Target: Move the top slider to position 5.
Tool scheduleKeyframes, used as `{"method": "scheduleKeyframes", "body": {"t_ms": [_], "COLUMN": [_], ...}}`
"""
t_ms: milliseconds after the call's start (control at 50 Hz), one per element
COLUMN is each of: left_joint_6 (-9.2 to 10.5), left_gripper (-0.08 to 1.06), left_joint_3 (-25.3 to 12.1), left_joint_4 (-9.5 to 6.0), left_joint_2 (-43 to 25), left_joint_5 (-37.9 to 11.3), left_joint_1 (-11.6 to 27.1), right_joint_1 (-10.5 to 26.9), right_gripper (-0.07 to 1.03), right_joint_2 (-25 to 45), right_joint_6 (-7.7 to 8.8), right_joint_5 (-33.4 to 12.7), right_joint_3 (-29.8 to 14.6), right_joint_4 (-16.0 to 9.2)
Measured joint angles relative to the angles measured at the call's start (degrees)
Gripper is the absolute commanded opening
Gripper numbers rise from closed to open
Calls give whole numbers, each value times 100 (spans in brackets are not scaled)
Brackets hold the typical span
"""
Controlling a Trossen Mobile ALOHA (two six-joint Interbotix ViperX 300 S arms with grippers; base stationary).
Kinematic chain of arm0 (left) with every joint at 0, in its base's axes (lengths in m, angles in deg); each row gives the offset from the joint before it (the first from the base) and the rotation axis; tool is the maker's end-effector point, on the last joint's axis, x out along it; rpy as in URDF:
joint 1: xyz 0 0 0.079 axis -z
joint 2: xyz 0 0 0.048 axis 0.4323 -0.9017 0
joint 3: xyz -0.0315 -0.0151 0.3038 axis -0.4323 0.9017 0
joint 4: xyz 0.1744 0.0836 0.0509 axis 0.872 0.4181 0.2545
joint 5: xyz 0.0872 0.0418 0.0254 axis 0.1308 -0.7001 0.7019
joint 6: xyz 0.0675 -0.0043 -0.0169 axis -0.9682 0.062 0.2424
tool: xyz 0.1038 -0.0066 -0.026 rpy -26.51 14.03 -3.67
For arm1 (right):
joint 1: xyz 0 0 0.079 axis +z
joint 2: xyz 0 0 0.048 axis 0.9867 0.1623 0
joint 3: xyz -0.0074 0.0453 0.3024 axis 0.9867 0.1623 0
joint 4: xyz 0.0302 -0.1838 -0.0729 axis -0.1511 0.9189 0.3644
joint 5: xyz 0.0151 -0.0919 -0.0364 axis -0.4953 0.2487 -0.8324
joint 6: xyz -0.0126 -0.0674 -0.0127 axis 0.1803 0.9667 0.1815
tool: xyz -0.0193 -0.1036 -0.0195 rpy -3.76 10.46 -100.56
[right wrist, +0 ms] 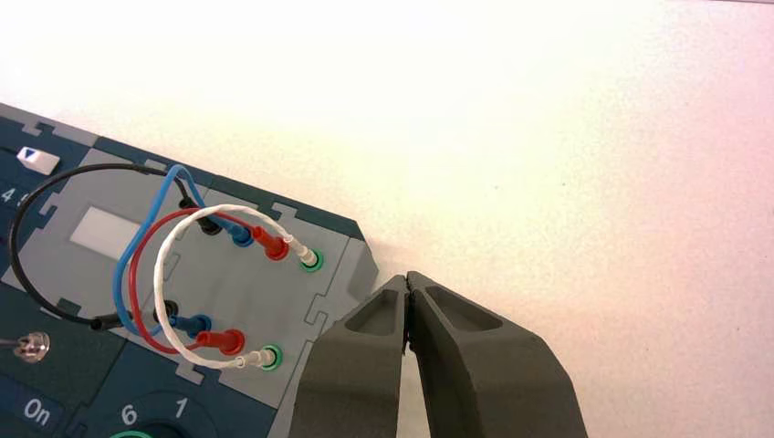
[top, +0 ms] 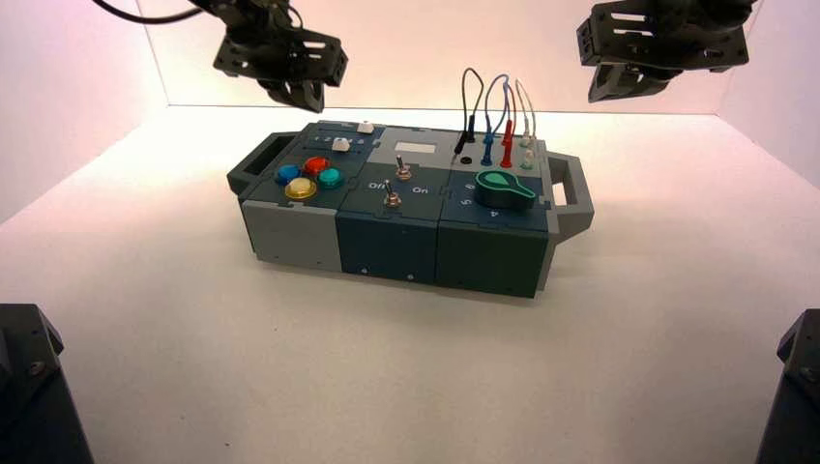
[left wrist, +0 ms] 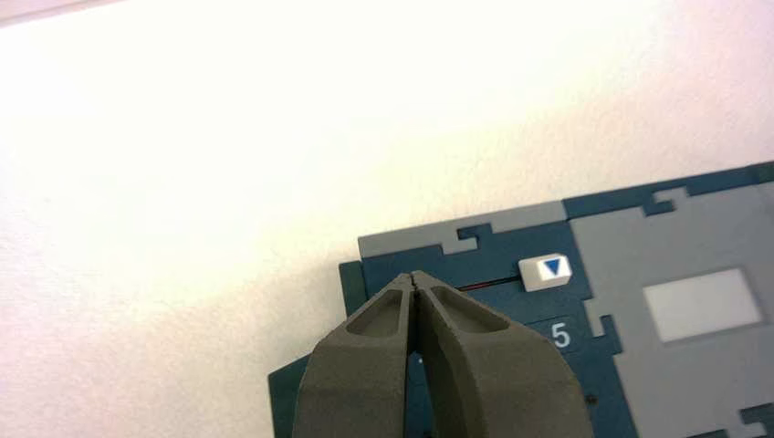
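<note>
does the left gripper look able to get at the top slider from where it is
Probably yes: the shut left gripper hovers just beside the top slider, with only bare track between them and nothing in the way.

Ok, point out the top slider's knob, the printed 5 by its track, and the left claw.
top slider [left wrist: 545,271], left wrist view, on the knob's white top face.
printed 5 [left wrist: 561,336], left wrist view, on the numeral.
left claw [left wrist: 415,278], left wrist view, where the shut fingertips meet.
</note>
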Motion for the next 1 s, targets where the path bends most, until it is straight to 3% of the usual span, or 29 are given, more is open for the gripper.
{"method": "scheduleKeyframes", "body": {"t_ms": [380,560,800,1000], "left_joint_6": [-9,-18,-18,-18], "left_gripper": [-3,-3,-3,-3], "left_joint_3": [694,1046,1230,1248], "left_joint_4": [-9,-9,0,0], "left_joint_2": [826,1178,1354,1354], "left_joint_5": [738,1011,1090,1116], "left_joint_1": [-9,-229,-703,-712], "right_joint_1": [0,0,0,0], "right_gripper": [-2,-2,-2,-2], "right_joint_2": [0,9,0,9], "right_joint_6": [0,9,18,18], "right_joint_5": [0,0,0,18], "right_joint_3": [-9,-18,-35,-35], "right_joint_4": [0,44,105,105]}}
